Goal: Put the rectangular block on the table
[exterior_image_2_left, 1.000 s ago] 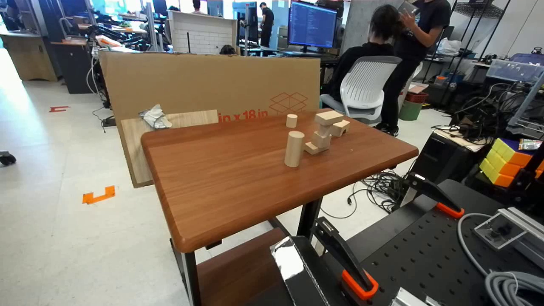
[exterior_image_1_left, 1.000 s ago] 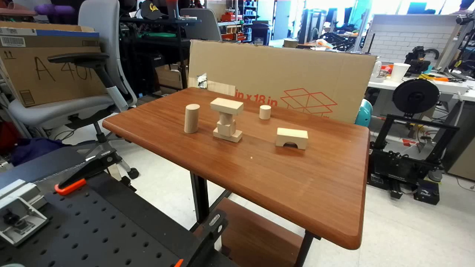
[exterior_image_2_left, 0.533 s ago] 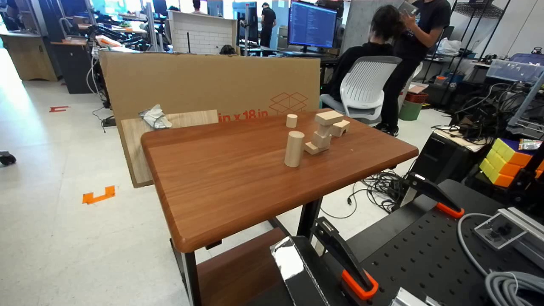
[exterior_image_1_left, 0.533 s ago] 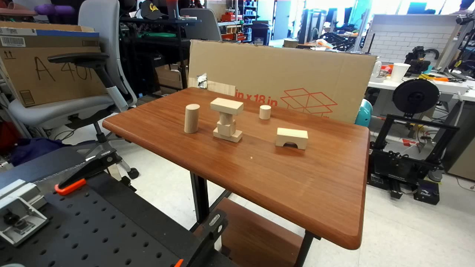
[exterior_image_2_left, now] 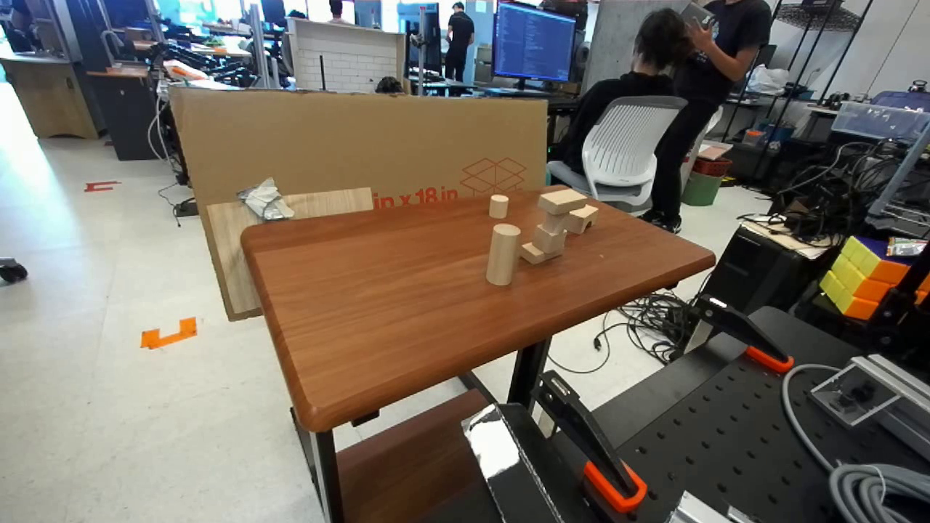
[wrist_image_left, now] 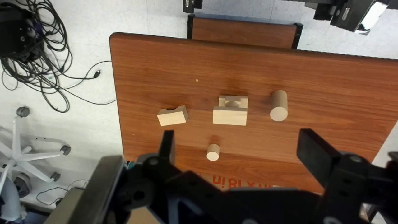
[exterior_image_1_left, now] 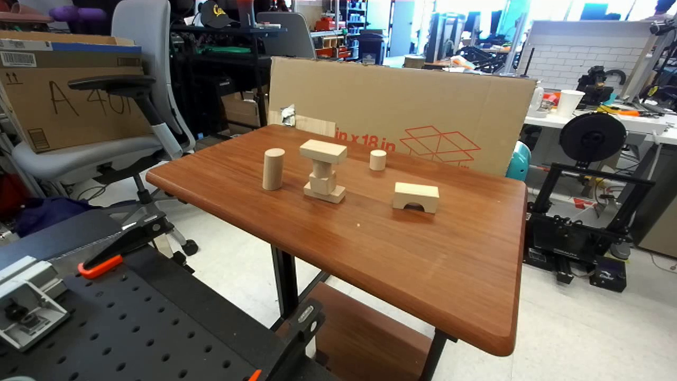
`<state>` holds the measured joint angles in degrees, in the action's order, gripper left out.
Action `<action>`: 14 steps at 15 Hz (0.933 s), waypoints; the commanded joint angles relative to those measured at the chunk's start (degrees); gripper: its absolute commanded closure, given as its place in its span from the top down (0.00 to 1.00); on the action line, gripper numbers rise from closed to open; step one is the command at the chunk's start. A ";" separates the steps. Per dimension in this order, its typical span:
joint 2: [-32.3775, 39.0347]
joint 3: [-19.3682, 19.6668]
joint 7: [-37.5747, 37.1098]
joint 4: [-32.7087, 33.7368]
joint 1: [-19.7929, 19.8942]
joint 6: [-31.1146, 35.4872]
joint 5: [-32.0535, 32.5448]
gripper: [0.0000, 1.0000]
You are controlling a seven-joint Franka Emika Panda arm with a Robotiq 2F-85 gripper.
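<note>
We judge this pre-grasp: claw (wrist_image_left: 237,140) wide, empty; next, descend to the topmost rectangular block (wrist_image_left: 230,116), wrist-view twelve o'clock.

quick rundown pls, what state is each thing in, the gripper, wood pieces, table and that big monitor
gripper: open, holding nothing
rectangular block: lying flat on top of the stack
stack: standing upright
tall cylinder: upright on its end
short cylinder: upright on its end
arch block: opening facing down
table: upright
monitor: on
</note>
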<state>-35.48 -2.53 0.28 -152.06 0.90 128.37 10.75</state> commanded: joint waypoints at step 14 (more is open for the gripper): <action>31.57 0.92 6.70 17.78 -2.62 9.75 -7.92 1.00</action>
<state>-8.27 -2.36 4.65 -137.37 -1.16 137.22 4.94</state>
